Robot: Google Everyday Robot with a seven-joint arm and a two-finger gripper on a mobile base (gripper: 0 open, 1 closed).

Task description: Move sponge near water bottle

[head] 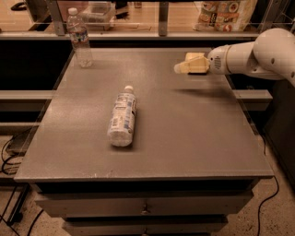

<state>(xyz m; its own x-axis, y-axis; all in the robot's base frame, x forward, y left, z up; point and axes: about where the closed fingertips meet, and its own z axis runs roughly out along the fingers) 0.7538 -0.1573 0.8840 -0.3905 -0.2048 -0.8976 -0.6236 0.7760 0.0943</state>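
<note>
The water bottle (79, 39) is slim and clear with a white cap, and stands upright at the far left corner of the grey table (184, 133). My gripper (184, 67) reaches in from the right on a white arm and hovers above the far right part of the table, casting a shadow below. It is open near the sponge (195, 58), a pale yellow block resting on the surface. The sponge is far to the right of the water bottle.
A fatter bottle with a large white printed label (122, 117) lies on its side near the table's middle left. A shelf with packaged goods (223, 11) runs behind the table. Drawers (145, 207) sit under the front edge.
</note>
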